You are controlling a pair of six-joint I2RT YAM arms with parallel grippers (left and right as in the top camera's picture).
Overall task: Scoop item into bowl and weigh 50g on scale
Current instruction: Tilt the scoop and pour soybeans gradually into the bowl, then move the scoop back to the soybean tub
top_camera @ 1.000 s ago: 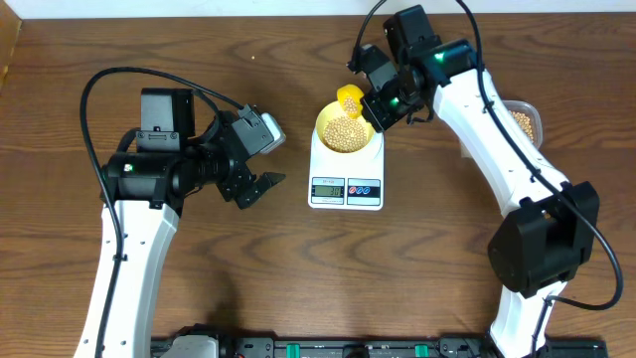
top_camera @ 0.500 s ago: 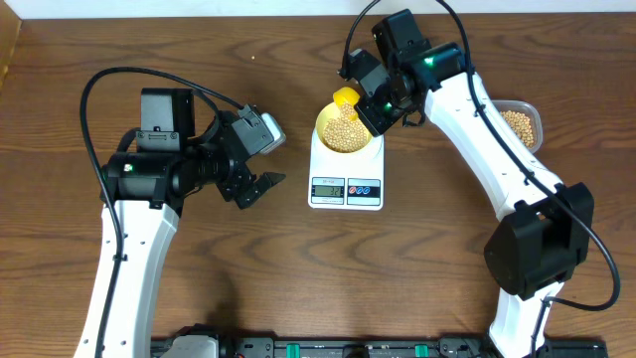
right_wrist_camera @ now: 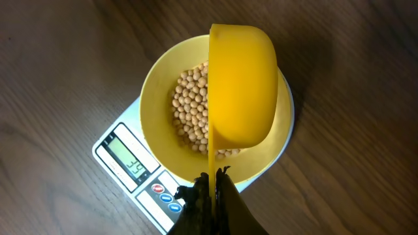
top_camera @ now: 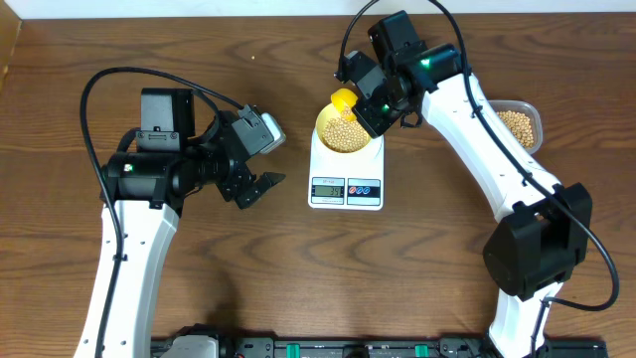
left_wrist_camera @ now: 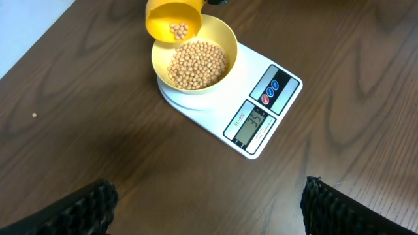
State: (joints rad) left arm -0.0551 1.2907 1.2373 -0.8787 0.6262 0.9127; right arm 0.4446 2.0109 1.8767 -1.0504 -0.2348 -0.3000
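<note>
The pale yellow bowl (top_camera: 346, 130) sits on the white scale (top_camera: 347, 187), holding many tan beans (left_wrist_camera: 198, 64). The display (left_wrist_camera: 252, 123) reads about 35; in the right wrist view it (right_wrist_camera: 128, 160) looks like 39. My right gripper (right_wrist_camera: 211, 185) is shut on the handle of a yellow scoop (right_wrist_camera: 242, 83), tipped on its side over the bowl's far-left rim (top_camera: 343, 99), with a few beans left in it (left_wrist_camera: 177, 29). My left gripper (top_camera: 260, 185) is open and empty, left of the scale above the table.
A clear plastic tub (top_camera: 519, 124) with more beans stands at the right, partly behind my right arm. One stray bean (left_wrist_camera: 34, 115) lies on the brown wooden table left of the scale.
My right gripper has shifted the scoop slightly left and tipped it further over the bowl's far rim. The left arm has not moved.
</note>
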